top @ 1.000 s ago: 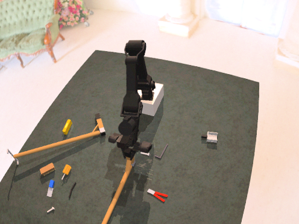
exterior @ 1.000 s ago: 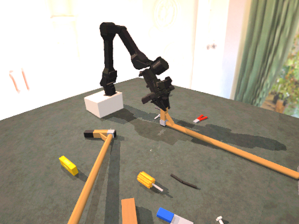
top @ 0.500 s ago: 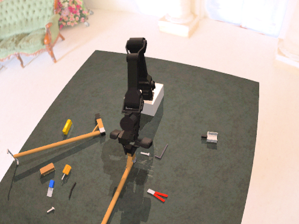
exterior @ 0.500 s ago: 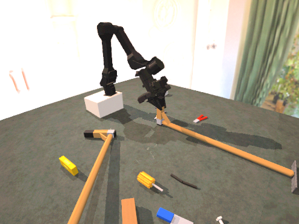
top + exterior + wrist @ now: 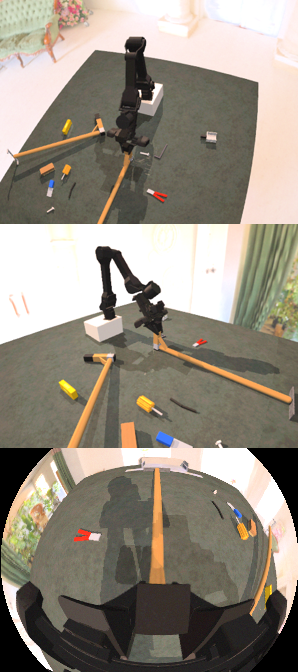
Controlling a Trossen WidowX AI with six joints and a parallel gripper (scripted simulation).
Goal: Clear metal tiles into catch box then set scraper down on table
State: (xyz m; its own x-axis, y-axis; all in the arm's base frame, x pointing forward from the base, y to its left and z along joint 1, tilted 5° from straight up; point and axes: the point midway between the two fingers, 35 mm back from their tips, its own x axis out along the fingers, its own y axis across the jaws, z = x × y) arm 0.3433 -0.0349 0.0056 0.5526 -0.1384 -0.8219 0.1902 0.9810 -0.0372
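My gripper (image 5: 127,148) is shut on the short grip end of a long scraper with an orange handle (image 5: 115,186). The handle runs from the fingers down to the front edge of the top view. In the exterior view the gripper (image 5: 157,332) holds the grip tilted just above the table, and the handle (image 5: 222,373) runs right to a grey blade (image 5: 291,403). In the wrist view the handle (image 5: 157,524) leads straight away from the fingers to the blade (image 5: 161,464). No plate shows under the scraper. I cannot make out tiles or a catch box.
A second long scraper (image 5: 57,144) lies to the left. Near it are a yellow block (image 5: 66,126), an orange block (image 5: 47,169), a yellow screwdriver (image 5: 66,170) and a blue-capped piece (image 5: 50,187). A bolt (image 5: 144,153), hex key (image 5: 161,151), red pliers (image 5: 157,195) and grey bracket (image 5: 211,136) lie right.
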